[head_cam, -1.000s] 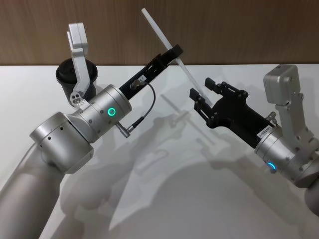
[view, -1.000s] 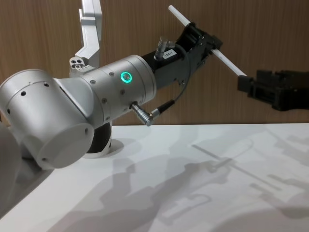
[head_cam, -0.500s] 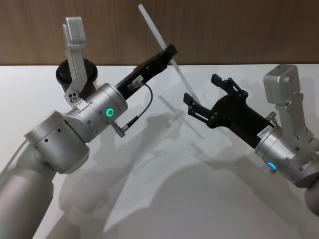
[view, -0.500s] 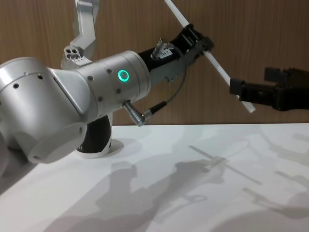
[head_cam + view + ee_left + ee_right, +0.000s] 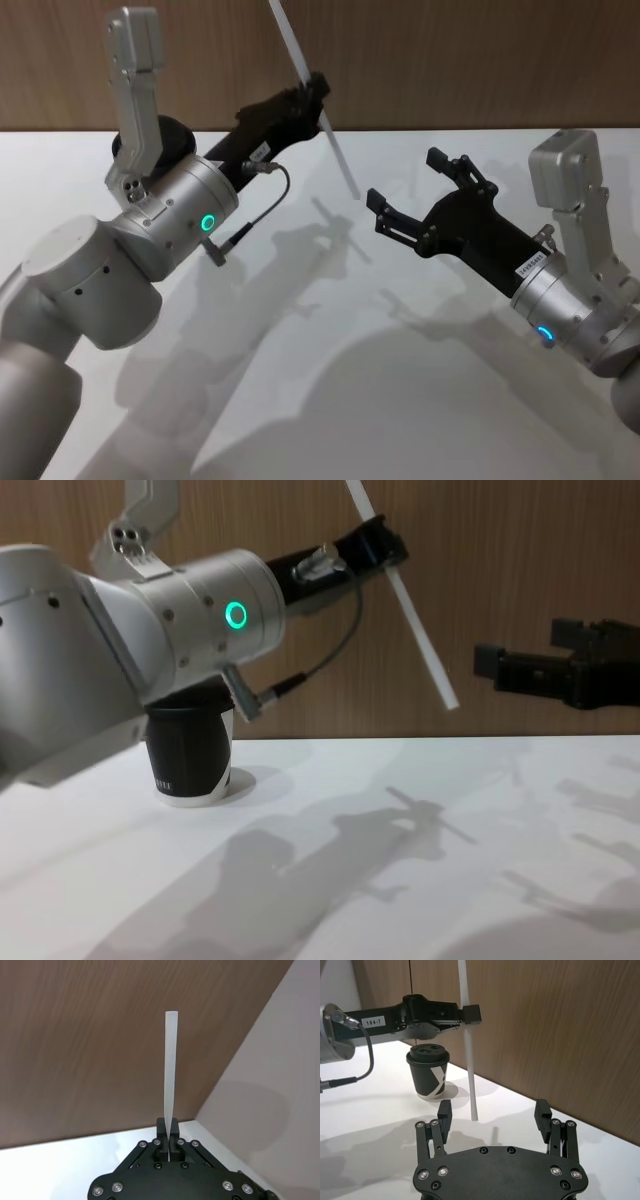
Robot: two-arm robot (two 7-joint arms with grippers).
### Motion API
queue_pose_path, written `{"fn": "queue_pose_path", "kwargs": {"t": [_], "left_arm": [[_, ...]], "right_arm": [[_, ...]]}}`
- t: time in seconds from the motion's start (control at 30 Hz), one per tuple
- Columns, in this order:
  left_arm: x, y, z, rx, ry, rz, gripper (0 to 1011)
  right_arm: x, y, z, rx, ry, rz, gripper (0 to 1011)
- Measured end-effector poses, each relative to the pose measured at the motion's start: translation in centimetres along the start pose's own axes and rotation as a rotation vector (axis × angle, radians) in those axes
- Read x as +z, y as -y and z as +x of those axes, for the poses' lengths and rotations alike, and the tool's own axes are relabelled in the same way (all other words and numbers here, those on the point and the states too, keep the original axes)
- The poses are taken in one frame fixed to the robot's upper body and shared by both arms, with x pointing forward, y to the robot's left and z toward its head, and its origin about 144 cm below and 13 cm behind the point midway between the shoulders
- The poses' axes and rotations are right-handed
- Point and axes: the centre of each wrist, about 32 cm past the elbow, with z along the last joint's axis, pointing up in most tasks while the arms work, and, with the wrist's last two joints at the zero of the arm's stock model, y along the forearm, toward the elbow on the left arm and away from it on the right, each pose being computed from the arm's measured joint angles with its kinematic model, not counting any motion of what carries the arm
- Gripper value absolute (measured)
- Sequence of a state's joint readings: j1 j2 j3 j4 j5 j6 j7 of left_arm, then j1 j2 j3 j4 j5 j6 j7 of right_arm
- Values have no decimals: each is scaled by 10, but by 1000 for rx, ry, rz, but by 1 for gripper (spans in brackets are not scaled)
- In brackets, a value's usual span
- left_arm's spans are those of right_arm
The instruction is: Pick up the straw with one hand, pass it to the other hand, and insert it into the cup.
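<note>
Above the tabletop point(image 5: 330, 400), head view: the left tool point(image 5: 318, 88) clamps the straw point(image 5: 336, 150), upper end cut off at the frame's top; the right tool point(image 5: 404, 177) gapes wide, empty, near its lower tip. Left wrist view: jaws pinch the straw. Right wrist view: the cup point(image 5: 430, 1075) stands beyond the straw. Chest view: the left arm point(image 5: 200, 620) hides the cup's top; air separates straw and right tool.
</note>
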State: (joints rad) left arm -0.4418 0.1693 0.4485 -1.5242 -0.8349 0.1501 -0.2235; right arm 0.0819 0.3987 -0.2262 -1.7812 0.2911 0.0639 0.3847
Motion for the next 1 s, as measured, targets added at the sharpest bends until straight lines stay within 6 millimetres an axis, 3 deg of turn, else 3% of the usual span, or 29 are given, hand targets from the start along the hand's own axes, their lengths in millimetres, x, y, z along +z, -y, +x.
{"fn": "queue_pose_path", "kwargs": {"t": [1.0], "left_arm": [[35,-20,-28,286,637,-128,15]], "right_arm": [[0,0,0,0,0,0,1001]]}}
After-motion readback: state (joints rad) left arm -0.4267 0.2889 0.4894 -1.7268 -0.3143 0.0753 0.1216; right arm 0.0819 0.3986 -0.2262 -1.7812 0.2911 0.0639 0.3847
